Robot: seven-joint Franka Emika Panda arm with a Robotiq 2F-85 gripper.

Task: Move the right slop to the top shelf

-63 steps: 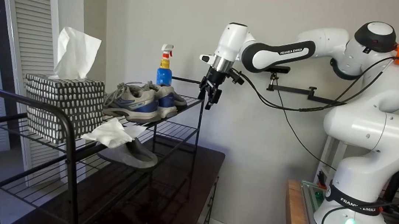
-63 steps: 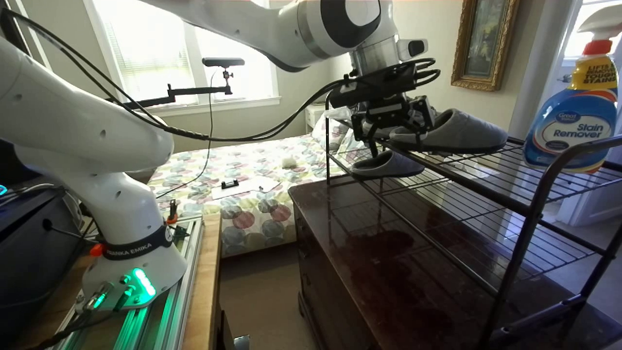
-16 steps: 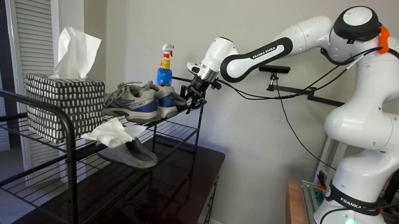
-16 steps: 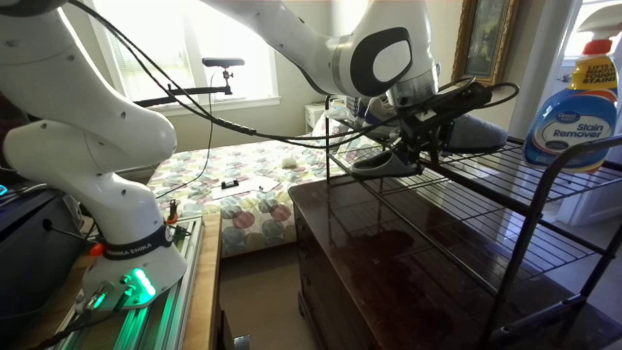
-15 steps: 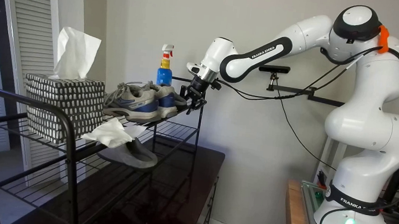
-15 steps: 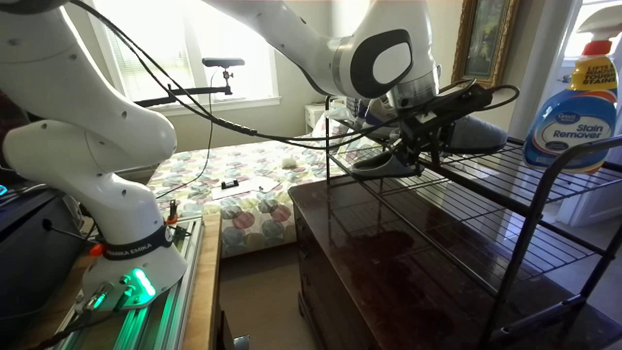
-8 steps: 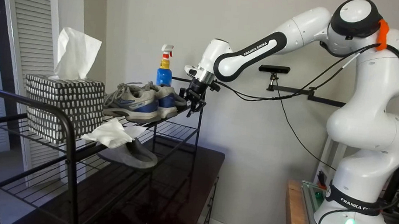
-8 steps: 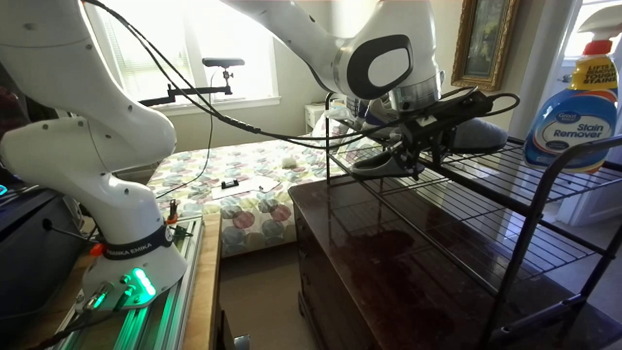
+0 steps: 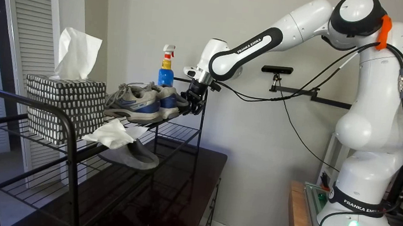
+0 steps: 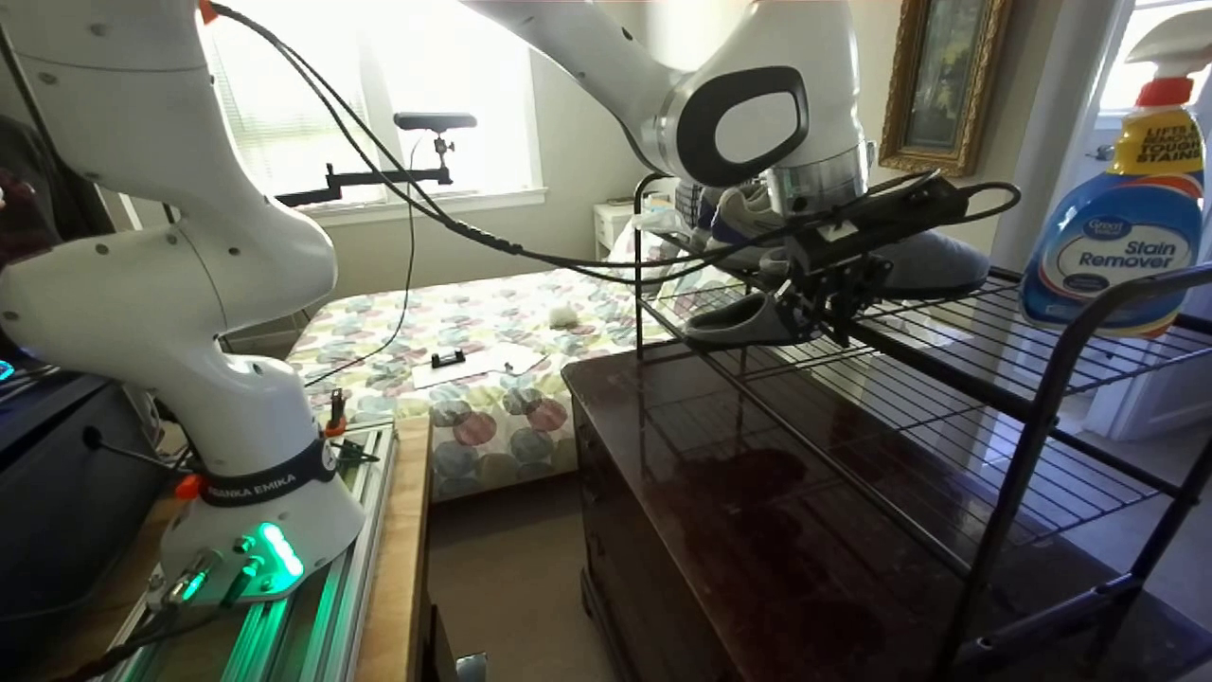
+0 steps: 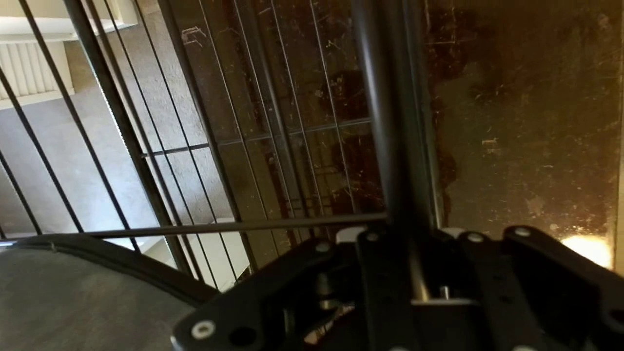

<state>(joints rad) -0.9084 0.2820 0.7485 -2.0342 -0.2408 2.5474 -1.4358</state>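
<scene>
Right now, left to right in an exterior view, you have the robot's base [image 10: 265, 530], a patterned bed [image 10: 454, 332] before the bright window [image 10: 454, 66], then the dark dresser [image 10: 653, 445]. Over it, one grey slipper [image 10: 734, 332] lies on the lower tier [image 10: 881, 500] of the rack [image 10: 1015, 483]. Your claw [image 10: 829, 328] sits closed at the front rail [image 10: 947, 372] of the top shelf [image 10: 971, 332]; it pinches the rail. Just beside it, the right slipper [image 10: 933, 265], as the robot faces the pair, rests on that shelf, a spray bottle [image 10: 1122, 237] farther right. Between base and dresser edge you have open air above the floor [image 10: 530, 559].
</scene>
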